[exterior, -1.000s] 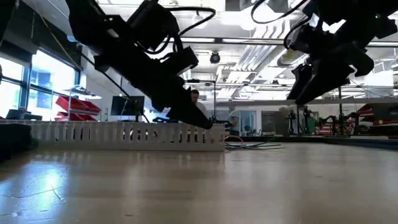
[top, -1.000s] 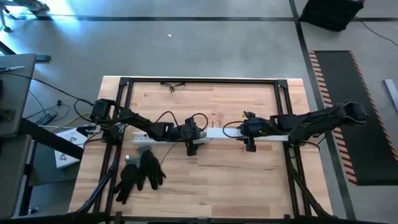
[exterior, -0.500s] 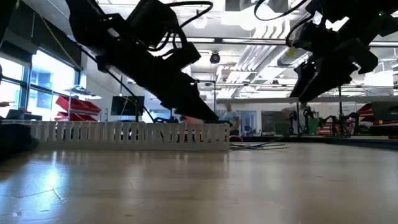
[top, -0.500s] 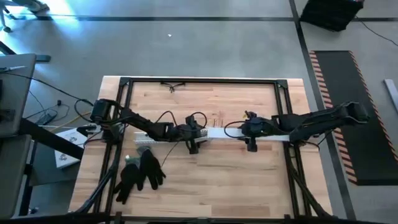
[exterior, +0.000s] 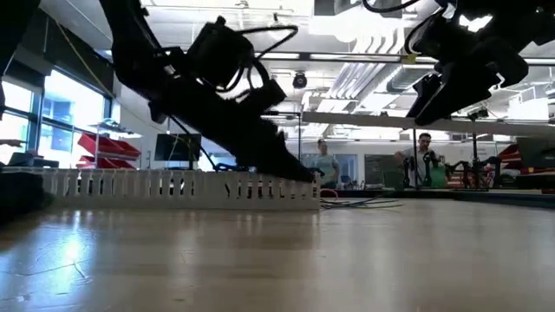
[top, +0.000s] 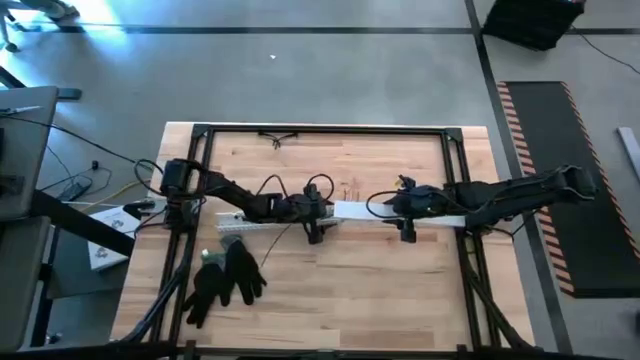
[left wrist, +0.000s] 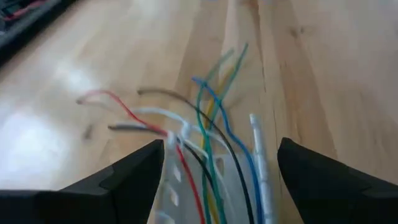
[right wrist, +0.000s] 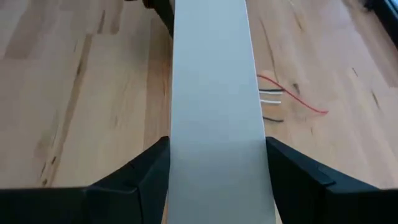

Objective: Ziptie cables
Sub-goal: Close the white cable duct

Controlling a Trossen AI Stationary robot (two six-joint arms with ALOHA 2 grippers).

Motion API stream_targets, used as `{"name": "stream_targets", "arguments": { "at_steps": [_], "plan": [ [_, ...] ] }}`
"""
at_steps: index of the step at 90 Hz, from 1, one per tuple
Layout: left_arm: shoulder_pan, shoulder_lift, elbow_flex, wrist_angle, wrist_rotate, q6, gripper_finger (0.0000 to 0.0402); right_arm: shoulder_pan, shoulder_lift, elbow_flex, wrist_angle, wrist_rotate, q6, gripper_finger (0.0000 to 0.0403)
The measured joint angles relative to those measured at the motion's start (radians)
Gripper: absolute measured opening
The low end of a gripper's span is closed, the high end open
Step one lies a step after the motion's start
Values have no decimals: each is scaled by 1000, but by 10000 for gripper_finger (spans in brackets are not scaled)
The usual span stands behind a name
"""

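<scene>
since a second ago my left arm has pushed further along the white slotted channel (top: 262,219), so my left gripper (left wrist: 217,174) now sits at the channel's open end rather than short of it; in the low view the arm lies lower and closer over the channel's wall (exterior: 173,186). my right arm has shifted only slightly along the channel's white cover strip (right wrist: 211,106), and two people (far off in the room behind the desk) now show in the low view where one showed before.

my left jaws stand wide apart, one on each side of the channel's end, holding nothing. the cables (left wrist: 205,124) spill out of that end between them, red, blue, green, yellow, black and white strands fanning onto the wooden desk (top: 340,290).

my right gripper (right wrist: 214,180) straddles the cover strip with its jaws closed on the strip's two edges. a few loose cable ends lie on the desk just beside the strip.

a pair of black gloves (top: 225,278) lies on the desk near the channel, on my left arm's side.

i can read no writing anywhere.
</scene>
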Motion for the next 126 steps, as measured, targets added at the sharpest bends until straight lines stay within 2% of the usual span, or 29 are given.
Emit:
{"name": "stream_targets", "arguments": {
  "at_steps": [16, 37, 53, 80, 100, 126],
  "plan": [
    [-1, 3, 1, 14, -3, -7, 285, 0, 0, 0, -26, 0, 1, 204],
    [-1, 3, 1, 13, 39, -9, 227, 0, 18, 0, -46, -11, 4, 204],
    [-2, 3, 2, -8, 42, -10, 197, 0, 92, 0, 10, -62, 2, 204],
    [-30, -29, 5, -137, 61, -1, 193, -5, 174, 0, 19, -71, 25, 204],
    [-50, -29, 4, -151, 63, 1, 193, -26, 236, 1, 27, -101, 38, 203],
    [-52, -27, 2, -156, 69, 9, 193, -33, 251, 1, 15, -183, 48, 203]
  ]
}}
